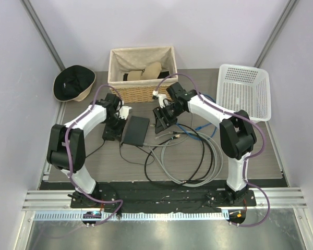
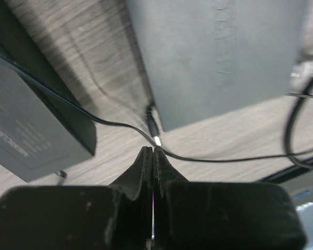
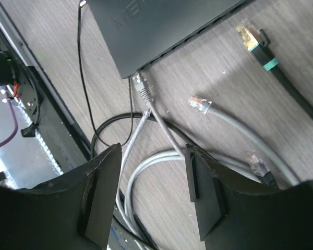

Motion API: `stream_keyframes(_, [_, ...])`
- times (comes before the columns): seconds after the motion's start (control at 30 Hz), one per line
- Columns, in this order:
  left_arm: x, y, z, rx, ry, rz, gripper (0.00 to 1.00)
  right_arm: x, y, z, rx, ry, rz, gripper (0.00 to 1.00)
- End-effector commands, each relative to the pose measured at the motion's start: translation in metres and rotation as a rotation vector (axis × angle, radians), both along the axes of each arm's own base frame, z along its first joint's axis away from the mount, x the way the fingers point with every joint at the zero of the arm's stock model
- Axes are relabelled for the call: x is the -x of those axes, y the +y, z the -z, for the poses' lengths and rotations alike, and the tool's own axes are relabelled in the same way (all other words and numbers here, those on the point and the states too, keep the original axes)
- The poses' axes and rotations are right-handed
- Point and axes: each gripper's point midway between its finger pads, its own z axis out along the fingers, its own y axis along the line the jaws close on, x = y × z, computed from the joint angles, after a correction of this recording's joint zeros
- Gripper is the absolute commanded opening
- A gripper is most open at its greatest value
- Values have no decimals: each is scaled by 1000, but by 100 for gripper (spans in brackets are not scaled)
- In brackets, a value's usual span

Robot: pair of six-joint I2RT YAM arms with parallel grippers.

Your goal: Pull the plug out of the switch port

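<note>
Item 1. Switch: a flat, matte black rectangular box lying on the grey wood-grain table between the two grippers. Both wrist views are showing faint raised lettering on its lid, which the top view is not resolving.

Item 2. Switch port: sitting at the corner end of the box's narrow edge and facing the coiled cables. A grey plug with a ribbed boot and a clear tip is meeting that edge there. The right wrist view is showing this best.

Item 3. Loose connectors, seen best in the right wrist view: a clear-tipped grey one and a gold-tipped black one with a teal band, both lying apart from the box.

Item 4. Power brick: matte black and blocky. Its thin black cord is running to a barrel plug that is lying beside the switch's corner. This is seen best in the left wrist view.

Item 5. Left gripper: its black fingers are pressing together, with the tips just beside the thin cord.

Item 6. Right gripper: its fingers are standing apart and hovering over grey and black cable loops.

Item 7. Seen in the top view only: a cloth-lined wicker basket, a white perforated plastic basket and a dark-lined hat.
</note>
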Motion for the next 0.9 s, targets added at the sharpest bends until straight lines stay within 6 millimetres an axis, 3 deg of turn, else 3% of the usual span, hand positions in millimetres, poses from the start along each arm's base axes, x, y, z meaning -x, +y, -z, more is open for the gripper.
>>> stream_keyframes(0.0, [-6,11,19,-62,2,27,0,4,10,-30,-105,-40,11,60])
stream_keyframes(0.1, [-2,11,22,-56,7,32,0,5,13,-17,-107,-3,38,60])
stream_keyframes(0.33, [6,9,33,-41,30,27,0,16,21,-18,-111,-37,-59,61])
stream_keyframes(0.5, [15,6,35,-19,76,33,0,39,18,-4,-127,34,-87,61])
stream_keyframes(0.63, [24,-10,-1,89,73,69,0,50,17,5,-141,82,-104,61])
stream_keyframes(0.77, [15,-23,-41,168,-17,92,0,54,24,12,-182,137,-86,60])
stream_keyframes(0.87, [5,-27,-50,183,-25,91,0,52,29,16,-198,158,-76,60])
